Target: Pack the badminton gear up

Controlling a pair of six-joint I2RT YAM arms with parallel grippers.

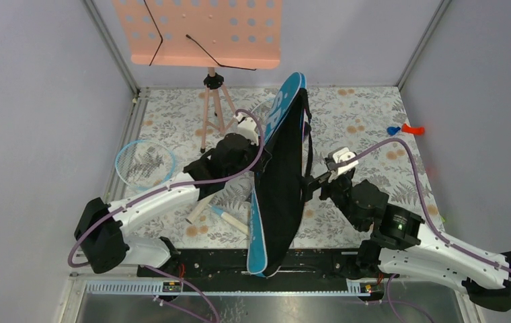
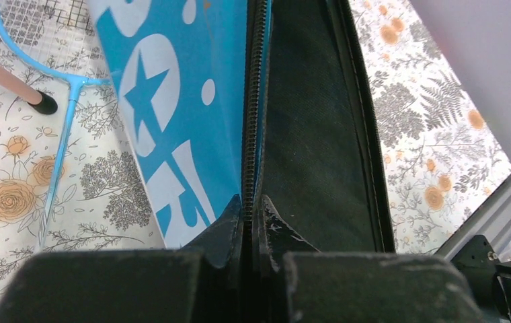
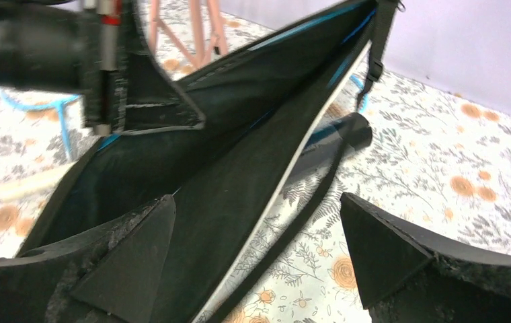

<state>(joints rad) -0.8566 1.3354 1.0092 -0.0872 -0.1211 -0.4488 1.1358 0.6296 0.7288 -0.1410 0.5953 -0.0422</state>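
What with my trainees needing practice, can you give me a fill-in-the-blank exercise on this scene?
The left pincer is ___ on the bag at its zipper edge.
The right pincer stands ___, holding nothing.
The racket lies flat on the ___.
Missing words: shut; open; table.

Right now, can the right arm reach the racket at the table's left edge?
Probably not directly: the bag, held upright by the left gripper, stands between the open right gripper and the racket.
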